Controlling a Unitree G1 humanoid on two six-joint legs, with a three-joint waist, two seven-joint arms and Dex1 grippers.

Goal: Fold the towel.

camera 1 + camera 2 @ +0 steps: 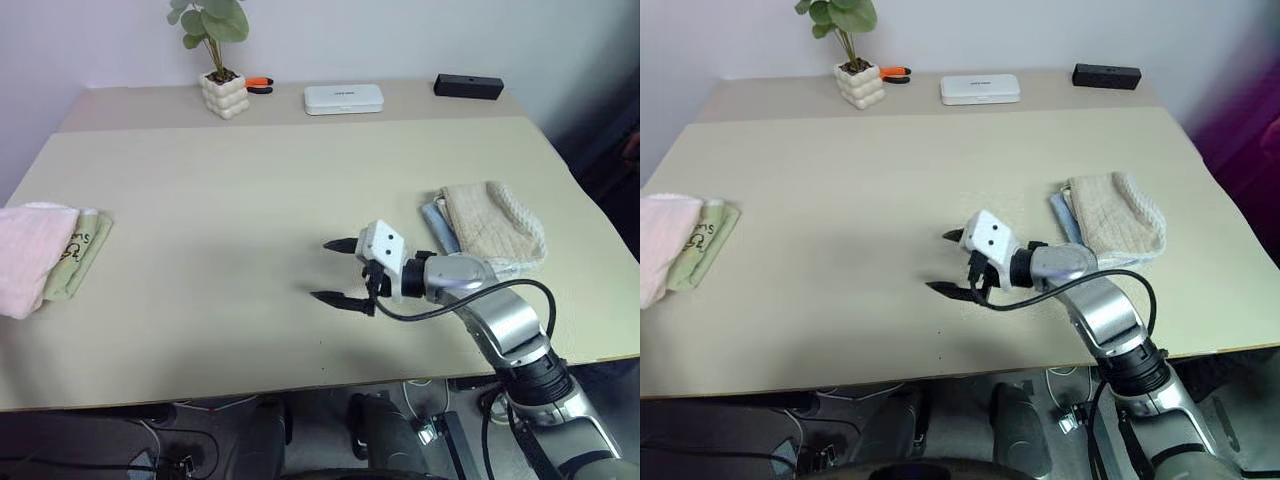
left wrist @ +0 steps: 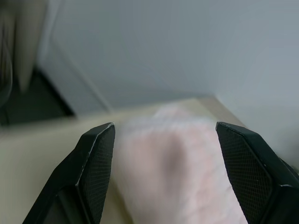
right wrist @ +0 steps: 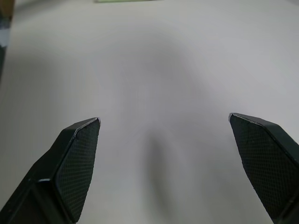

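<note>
The pale pink towel (image 1: 30,255) lies folded at the table's left edge, resting partly on a light green towel (image 1: 78,255) with a dark logo. In the left wrist view the pink towel (image 2: 173,172) lies just beyond my left gripper (image 2: 166,140), whose fingers stand wide apart with nothing between them. My right gripper (image 1: 335,270) hovers open over the bare middle of the table, pointing left, far from the towel. The right wrist view has my right gripper (image 3: 163,123) above plain tabletop.
A beige knitted cloth (image 1: 495,225) on a bluish cloth lies at the right. Along the far edge stand a potted plant (image 1: 222,70), an orange-handled tool (image 1: 258,84), a white box (image 1: 343,98) and a black box (image 1: 468,86).
</note>
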